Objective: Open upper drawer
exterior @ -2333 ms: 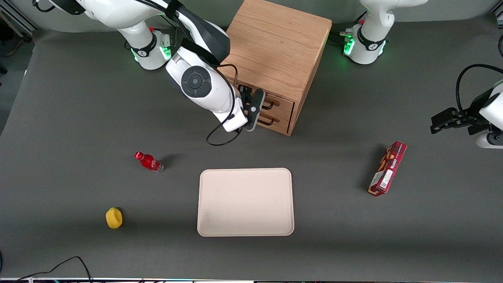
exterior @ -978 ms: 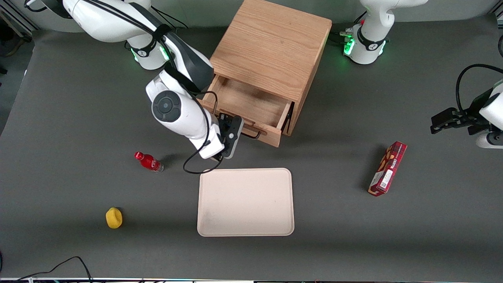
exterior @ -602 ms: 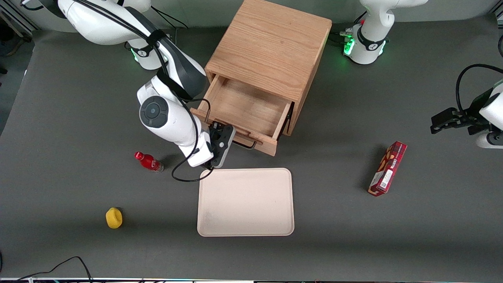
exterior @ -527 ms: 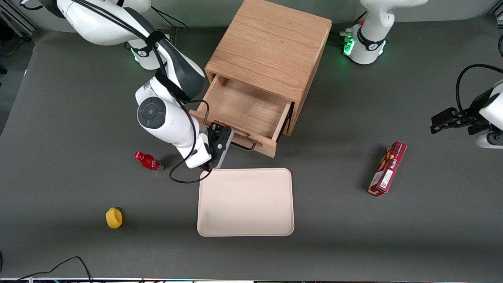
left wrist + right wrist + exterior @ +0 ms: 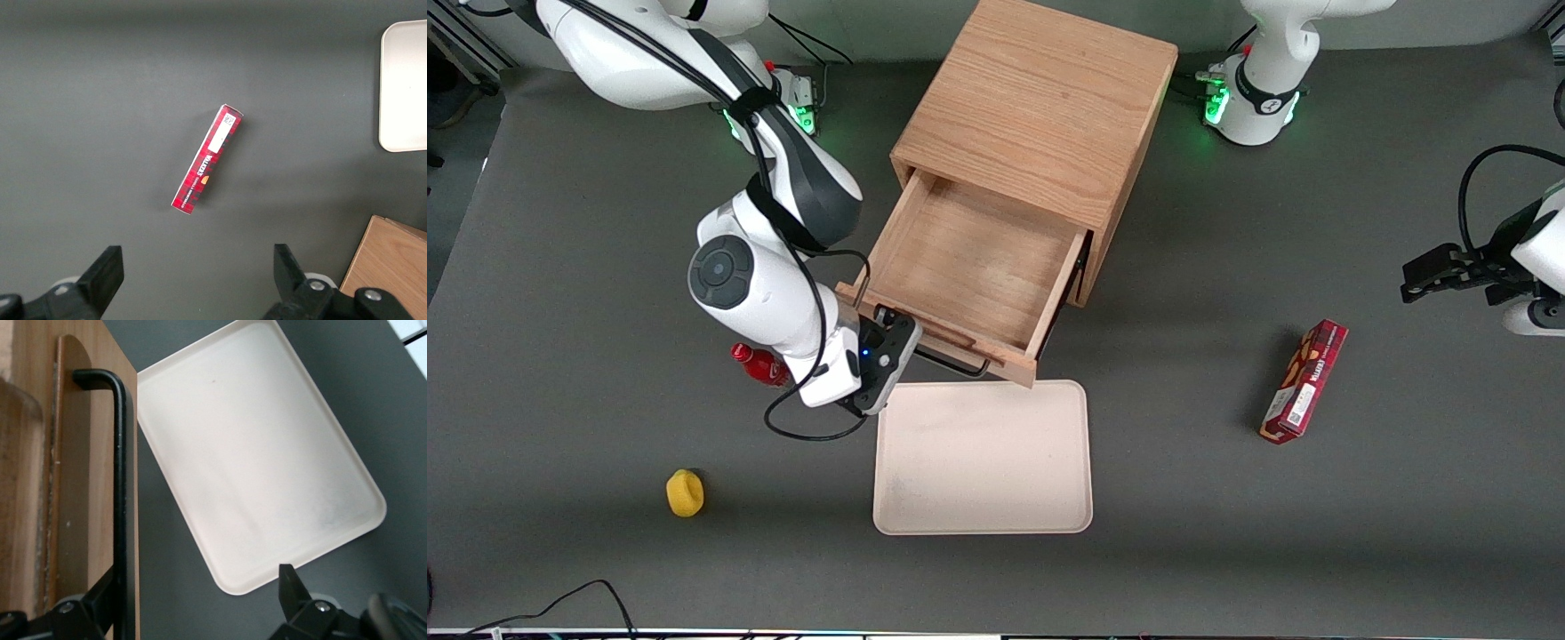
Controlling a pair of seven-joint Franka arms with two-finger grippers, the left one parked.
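The upper drawer [image 5: 960, 267] has slid much farther out of the cabinet [image 5: 1040, 116] than a second ago, its tray bare. The gripper [image 5: 896, 340] has its fingers spread wide astride the handle [image 5: 119, 500], one each side, still pulling the drawer open.

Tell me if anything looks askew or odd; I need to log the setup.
Mostly tidy. The cabinet sits turned at an angle to the table edge, and its upper drawer is pulled out, with the front corner overhanging the tray. The end effector sits at the drawer's handle. The red box lies slanted.
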